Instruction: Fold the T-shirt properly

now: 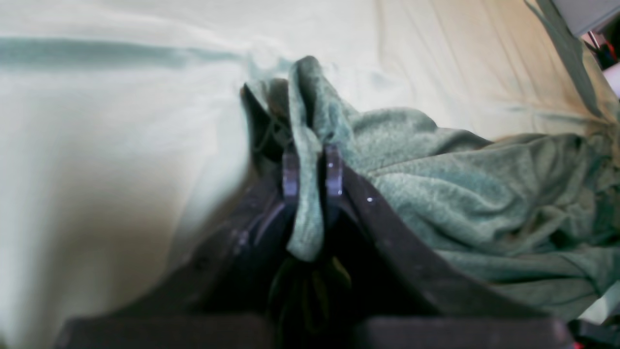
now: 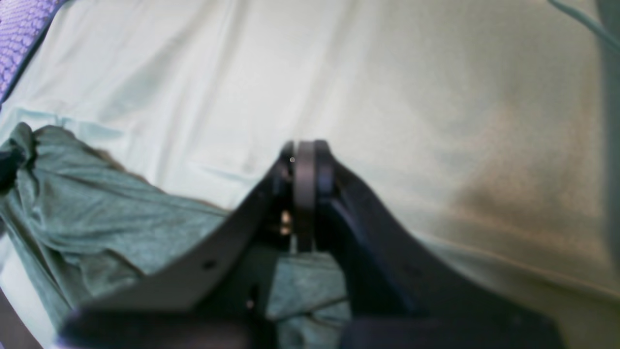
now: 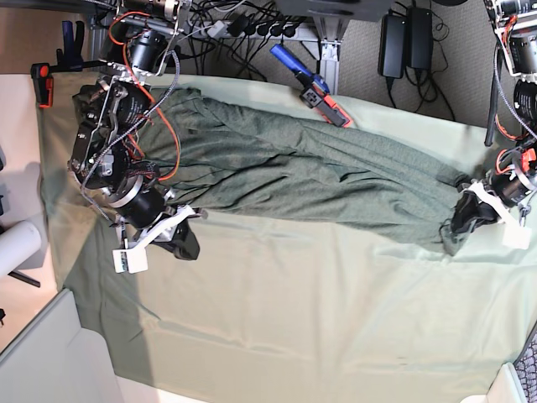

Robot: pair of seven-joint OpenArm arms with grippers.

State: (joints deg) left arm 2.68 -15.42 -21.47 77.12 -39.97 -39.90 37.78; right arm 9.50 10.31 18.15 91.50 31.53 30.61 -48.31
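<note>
While the dark heathered grey-green knit T-shirt lies stretched in a long wrinkled band across the upper middle of the base view, I hold one end of it at the right side. At the right edge of that view my left gripper is clamped on a bunched fold of the shirt, the cloth squeezed between the two pads and hanging below them. At the left, my right gripper has its jaws pressed together; shirt fabric lies under and beside it, but I see none caught between the pads. Beneath the shirt spreads the pale light-green table cloth, bare and open across the whole lower half of the base view. Just beyond the shirt's upper edge rests a blue and red clamp tool.
</note>
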